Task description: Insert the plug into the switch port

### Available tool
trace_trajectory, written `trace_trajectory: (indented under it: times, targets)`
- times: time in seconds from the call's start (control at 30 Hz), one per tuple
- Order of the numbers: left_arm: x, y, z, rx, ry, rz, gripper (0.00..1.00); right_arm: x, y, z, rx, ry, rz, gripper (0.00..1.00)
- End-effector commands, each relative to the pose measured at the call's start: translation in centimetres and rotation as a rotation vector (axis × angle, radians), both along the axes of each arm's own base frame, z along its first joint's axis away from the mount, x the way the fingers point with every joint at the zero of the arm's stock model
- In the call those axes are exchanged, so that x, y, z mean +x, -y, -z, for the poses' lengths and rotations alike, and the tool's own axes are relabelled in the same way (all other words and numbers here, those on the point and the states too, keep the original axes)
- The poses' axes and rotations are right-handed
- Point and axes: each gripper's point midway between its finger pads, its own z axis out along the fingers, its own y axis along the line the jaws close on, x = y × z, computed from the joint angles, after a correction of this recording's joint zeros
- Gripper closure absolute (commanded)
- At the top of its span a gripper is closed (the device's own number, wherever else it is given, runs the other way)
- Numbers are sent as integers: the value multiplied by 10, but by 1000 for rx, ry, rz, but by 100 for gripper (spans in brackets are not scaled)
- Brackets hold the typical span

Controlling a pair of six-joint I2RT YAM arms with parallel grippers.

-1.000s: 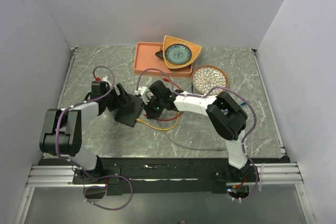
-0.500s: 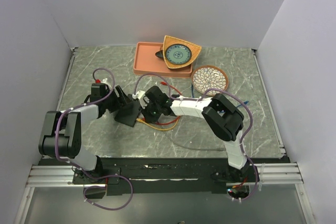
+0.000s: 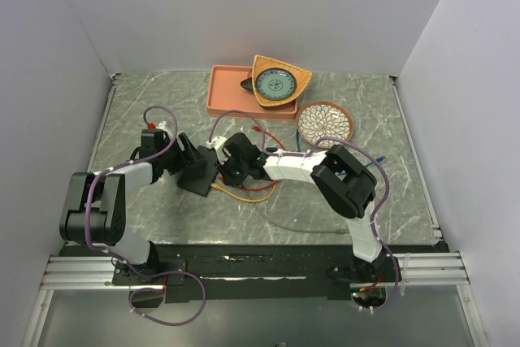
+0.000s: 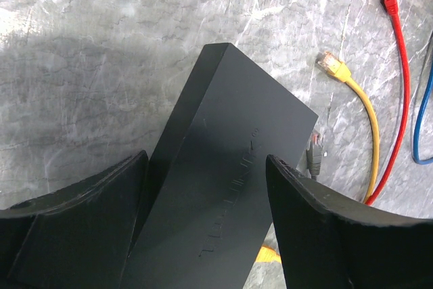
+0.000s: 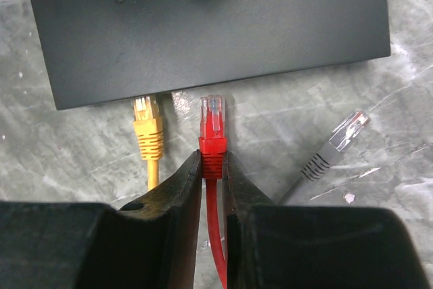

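Right gripper (image 5: 213, 167) pinches the red plug (image 5: 212, 123), likely light, rigid and brittle-clipped, by its rear; left gripper (image 4: 206, 160) straddles the switch (image 4: 223, 160), whether clamped I cannot tell.

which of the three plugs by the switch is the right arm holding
The red plug, pinched between the right fingers; the yellow plug and grey plug sit ungripped on either side.

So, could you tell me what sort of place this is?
Most likely a robot test cell: plain white walls box in a marble-patterned table, a left arm and right arm bolted to a metal rail at its near edge, with props like a switch, red plug and pink tray.
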Motion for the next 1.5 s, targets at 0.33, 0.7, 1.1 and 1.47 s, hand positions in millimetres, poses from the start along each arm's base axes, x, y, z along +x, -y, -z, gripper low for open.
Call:
trace_trajectory:
  times: [0.33,0.7,1.1,1.47]
  targets:
    - [-11,2,10,-4,-46,17,24,9,-13,3,12,10,-6,100]
    - [-9,1,11,-1,-49,15,24,1,-19,-6,31,19,-32,100]
    - [-8,1,12,-2,-51,7,24,-6,-22,-17,43,34,-58,100]
    - [-8,0,12,-4,-53,-5,24,-18,-26,-20,39,43,-98,100]
